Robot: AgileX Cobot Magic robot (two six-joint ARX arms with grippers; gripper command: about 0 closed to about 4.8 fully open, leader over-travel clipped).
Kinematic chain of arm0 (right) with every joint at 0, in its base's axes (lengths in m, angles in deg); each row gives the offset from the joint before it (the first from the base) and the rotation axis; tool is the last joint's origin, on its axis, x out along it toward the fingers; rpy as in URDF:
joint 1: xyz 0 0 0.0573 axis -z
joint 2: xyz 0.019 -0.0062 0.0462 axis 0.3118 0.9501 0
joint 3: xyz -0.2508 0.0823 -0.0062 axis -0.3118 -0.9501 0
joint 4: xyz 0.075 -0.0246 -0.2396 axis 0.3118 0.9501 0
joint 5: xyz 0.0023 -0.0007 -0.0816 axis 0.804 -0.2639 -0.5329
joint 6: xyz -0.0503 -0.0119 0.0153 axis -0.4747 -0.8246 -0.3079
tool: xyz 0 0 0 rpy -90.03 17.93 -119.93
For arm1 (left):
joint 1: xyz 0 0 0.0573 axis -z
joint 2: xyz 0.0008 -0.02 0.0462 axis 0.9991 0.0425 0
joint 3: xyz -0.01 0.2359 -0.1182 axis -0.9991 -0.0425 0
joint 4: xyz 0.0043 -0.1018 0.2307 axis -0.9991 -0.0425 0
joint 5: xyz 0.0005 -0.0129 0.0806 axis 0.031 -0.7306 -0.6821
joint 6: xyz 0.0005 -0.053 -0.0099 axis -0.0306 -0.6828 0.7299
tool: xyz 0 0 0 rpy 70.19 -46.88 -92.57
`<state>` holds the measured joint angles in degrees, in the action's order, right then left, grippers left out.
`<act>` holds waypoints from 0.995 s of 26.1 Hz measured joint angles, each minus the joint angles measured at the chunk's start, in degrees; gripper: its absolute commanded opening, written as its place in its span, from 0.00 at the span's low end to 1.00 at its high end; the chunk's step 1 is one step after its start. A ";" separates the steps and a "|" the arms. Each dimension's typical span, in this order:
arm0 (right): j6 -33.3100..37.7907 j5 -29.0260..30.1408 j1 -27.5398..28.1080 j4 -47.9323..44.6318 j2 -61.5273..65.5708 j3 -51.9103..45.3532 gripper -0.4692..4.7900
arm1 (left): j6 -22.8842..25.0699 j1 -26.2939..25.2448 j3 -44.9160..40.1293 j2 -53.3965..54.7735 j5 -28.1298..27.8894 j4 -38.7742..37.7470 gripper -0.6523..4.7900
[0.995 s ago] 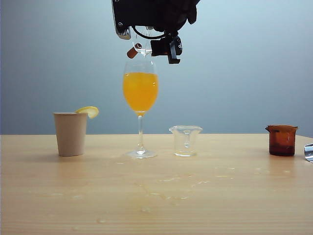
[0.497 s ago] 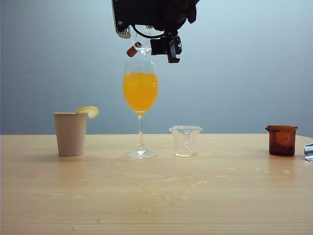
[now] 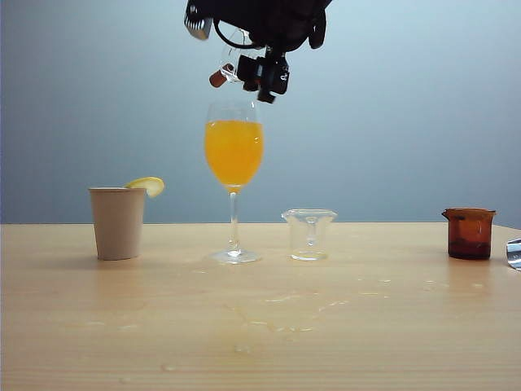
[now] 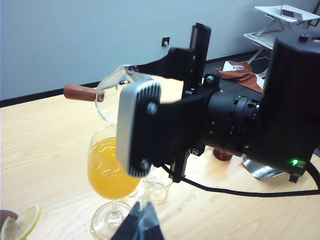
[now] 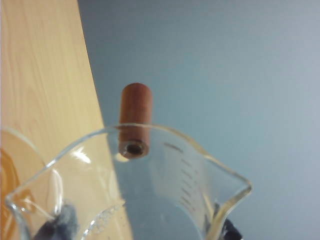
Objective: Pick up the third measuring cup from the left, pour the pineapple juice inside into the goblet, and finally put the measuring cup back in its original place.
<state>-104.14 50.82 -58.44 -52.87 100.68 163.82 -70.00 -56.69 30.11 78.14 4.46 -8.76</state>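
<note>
My right gripper [image 5: 135, 232] is closed on the third measuring cup [image 5: 150, 190], which fills the view right in front of it, its dark fingertips [image 5: 57, 222] showing through the clear wall at either side. Faint graduation marks run down the glass. The cup's brown tab [image 5: 134, 125] sticks out from the far rim, away from my gripper. Beyond the cup lies the wooden worktop [image 5: 45, 75] against a grey wall.
</note>
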 measured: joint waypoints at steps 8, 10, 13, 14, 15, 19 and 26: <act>25.03 3.17 0.07 -0.02 -0.48 -0.02 0.60 | 0.00 0.00 0.00 0.00 0.00 0.02 0.11; 28.68 4.00 0.33 0.00 -0.85 -0.02 0.60 | 0.00 0.00 0.00 0.00 0.00 0.00 0.11; 33.79 4.94 1.25 -0.02 -1.49 -0.02 0.61 | 0.00 0.00 0.00 0.00 0.00 0.00 0.11; 35.17 5.20 1.73 0.00 -1.68 -0.02 0.61 | 0.00 0.00 0.00 0.00 0.00 0.00 0.11; 37.40 5.66 2.58 0.04 -2.05 -0.02 0.61 | 0.00 0.00 0.00 0.00 0.00 0.00 0.11; 43.50 6.01 5.90 1.55 -4.39 0.00 0.61 | 0.00 0.00 0.00 0.00 0.00 0.00 0.11; 50.56 7.63 11.43 4.17 -7.93 0.00 0.72 | -0.02 0.00 0.00 0.00 0.02 0.00 0.11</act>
<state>-53.59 58.45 -47.01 -48.70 92.75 163.82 -70.02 -56.69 30.11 78.14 4.48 -8.76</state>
